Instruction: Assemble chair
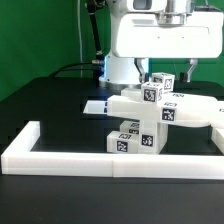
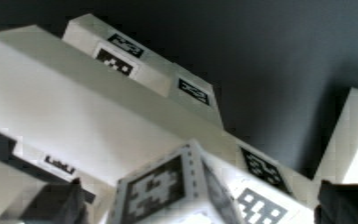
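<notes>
1. White matte chair pieces are sitting bunched on the black table, just inside the long white border rail; tagged blocky parts are stacked around a flat seat panel, touching one another.
2. You're looking at a partly built cluster: a tagged block is standing on top and another tagged block is sitting low, right beside the rail.
3. Gripper is showing as two dark fingertips at the wrist view's edge, and the exterior view is showing its two fingers above the stack; jaws are standing wide apart, holding nothing.
4. Wrist camera is hovering close over the seat panel and a tagged block; whether a finger is touching is impossible to tell.
5. Risks, as a judgement: you're working very near a loose stack, so a descending finger could be clipping a block and knocking pieces apart.
6. Rail is crowding the low block, so a grasp from that side is likely jamming or sliding the part.
</notes>
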`<state>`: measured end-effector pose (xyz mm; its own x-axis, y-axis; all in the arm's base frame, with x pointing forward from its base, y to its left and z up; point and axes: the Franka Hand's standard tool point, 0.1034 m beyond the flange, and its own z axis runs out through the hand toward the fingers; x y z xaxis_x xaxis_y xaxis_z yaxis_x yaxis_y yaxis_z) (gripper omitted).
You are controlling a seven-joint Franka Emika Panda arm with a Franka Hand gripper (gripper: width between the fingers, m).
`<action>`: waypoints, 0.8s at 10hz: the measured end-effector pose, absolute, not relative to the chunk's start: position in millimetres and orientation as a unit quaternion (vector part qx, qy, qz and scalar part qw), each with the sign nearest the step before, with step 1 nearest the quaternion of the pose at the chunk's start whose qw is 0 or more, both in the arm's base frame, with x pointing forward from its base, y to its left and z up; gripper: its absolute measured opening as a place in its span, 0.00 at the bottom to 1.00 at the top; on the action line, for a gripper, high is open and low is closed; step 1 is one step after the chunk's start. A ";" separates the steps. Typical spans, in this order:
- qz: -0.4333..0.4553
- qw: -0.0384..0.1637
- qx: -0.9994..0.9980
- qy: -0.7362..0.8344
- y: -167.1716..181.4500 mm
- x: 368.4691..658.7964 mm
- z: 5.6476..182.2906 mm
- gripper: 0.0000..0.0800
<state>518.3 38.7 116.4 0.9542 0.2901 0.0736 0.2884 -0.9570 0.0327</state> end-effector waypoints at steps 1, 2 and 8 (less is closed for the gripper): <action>0.039 0.013 0.983 0.180 36.7 519.4 117.1 0.81; 0.039 0.014 0.978 0.206 34.9 520.3 117.7 0.81; 0.040 0.014 0.980 0.197 33.3 521.5 118.0 0.36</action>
